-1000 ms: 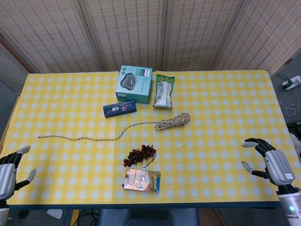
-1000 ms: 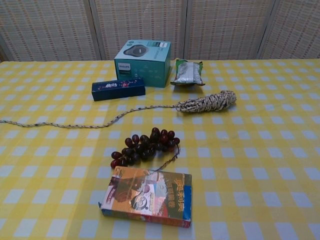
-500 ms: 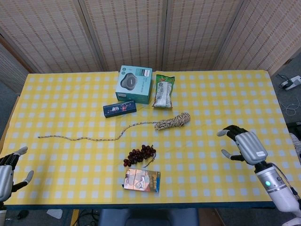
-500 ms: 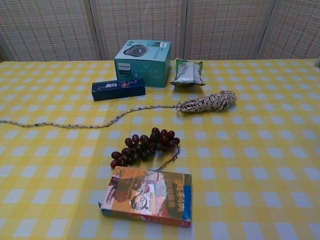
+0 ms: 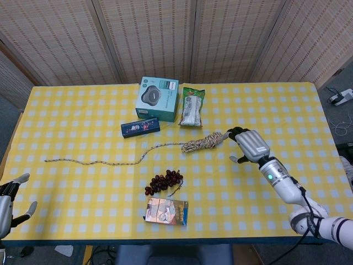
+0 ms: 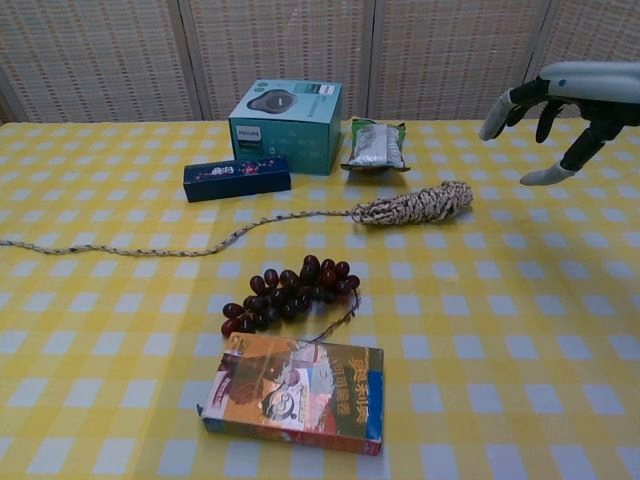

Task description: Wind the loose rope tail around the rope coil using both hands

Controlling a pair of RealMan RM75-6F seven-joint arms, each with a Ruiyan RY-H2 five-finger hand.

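Note:
The rope coil (image 5: 203,142) (image 6: 415,206) lies on the yellow checked table (image 5: 71,105), right of centre. Its loose tail (image 5: 105,160) (image 6: 150,248) trails leftward across the cloth toward the left edge. My right hand (image 5: 249,144) (image 6: 565,100) hovers above the table just right of the coil, fingers spread and holding nothing. My left hand (image 5: 10,203) hangs off the table's front left corner with its fingers apart, far from the rope; the chest view does not show it.
A teal box (image 5: 158,98), a dark blue case (image 5: 140,127) and a snack packet (image 5: 191,108) stand behind the rope. A bunch of dark grapes (image 5: 164,181) and a colourful packet (image 5: 166,211) lie in front of it.
My right hand has swung up from the front right edge to beside the coil's right end. The left hand has barely moved. The rope has not moved.

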